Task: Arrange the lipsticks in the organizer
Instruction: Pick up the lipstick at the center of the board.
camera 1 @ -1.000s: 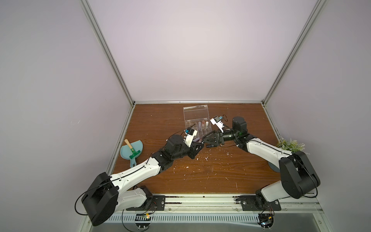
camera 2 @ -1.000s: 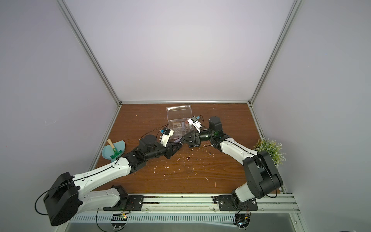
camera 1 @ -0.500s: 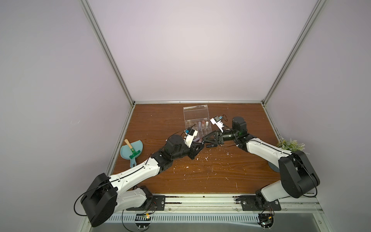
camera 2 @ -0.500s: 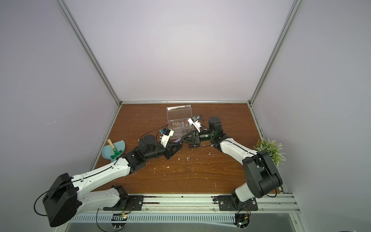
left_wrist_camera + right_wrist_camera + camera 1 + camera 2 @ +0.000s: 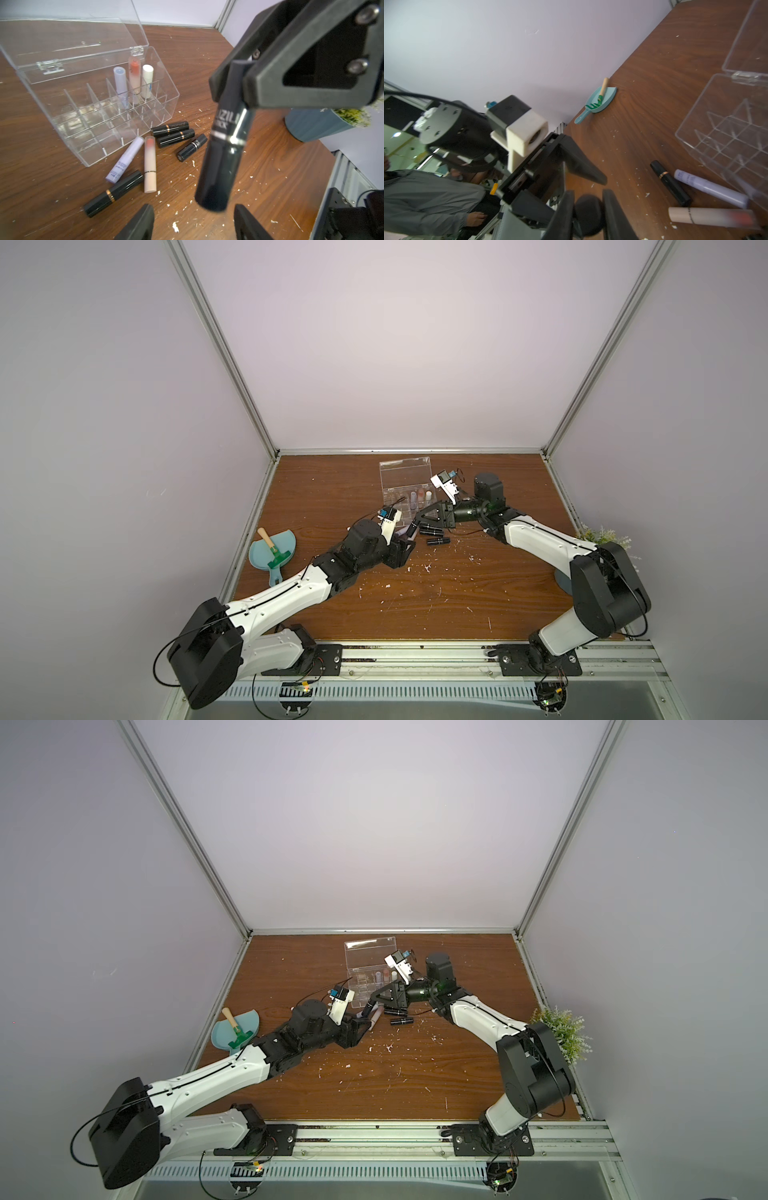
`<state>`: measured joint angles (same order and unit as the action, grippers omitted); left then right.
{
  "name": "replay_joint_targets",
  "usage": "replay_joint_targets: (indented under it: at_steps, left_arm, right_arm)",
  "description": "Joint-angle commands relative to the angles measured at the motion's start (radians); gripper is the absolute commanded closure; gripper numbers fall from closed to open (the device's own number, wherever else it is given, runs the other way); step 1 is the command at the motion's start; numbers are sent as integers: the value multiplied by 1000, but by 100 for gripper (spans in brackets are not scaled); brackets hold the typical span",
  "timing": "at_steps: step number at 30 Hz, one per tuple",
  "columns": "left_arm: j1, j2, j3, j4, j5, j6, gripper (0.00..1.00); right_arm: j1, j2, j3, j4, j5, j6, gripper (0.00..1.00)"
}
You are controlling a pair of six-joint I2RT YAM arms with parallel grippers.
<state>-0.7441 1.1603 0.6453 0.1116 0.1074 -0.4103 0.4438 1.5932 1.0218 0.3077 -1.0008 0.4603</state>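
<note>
Brown wooden bench [image 5: 457, 614]. Handover just completed: right claw [image 5: 230, 91] now clamps the glossy black cylindrical lipstick tube [image 5: 220, 162] in mid-air; left claw [image 5: 192, 220] has let go, jaws wide. Next, likely, into the clear acrylic compartmented organizer [image 5: 72, 135] nearby.

Showing clear, glossy hard plastic in the organizer [image 5: 83, 128], and smooth brown wood grain with a low sheen on the counter [image 5: 207, 52], speckled with rough white crumbs [image 5: 175, 225]. Gleaming glossy black, with a bright metallic band, on the black lipstick [image 5: 222, 158] between the matt dark plastic fingers [image 5: 270, 95] of the right claw [image 5: 233, 89]. Looking satin on the lilac tube [image 5: 126, 158] and matt on the beige tube [image 5: 150, 166], and shining glossy with gold-toned rings on the other black tubes [image 5: 172, 127].
</note>
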Motion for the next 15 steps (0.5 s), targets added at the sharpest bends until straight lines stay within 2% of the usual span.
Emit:
replay_joint_targets:
  at_steps: [1,10,15]
  left_arm:
    - [8,-43,16,-49,-101,27,35]
    - [8,-71,9,-131,-243,31,35]
    - [21,-84,-1,-118,-232,13,35]
  right_arm:
    - [4,11,94,-121,218,-102,82]
    - [28,49,184,-115,549,-153,79]
    - [89,91,228,-98,676,-221,79]
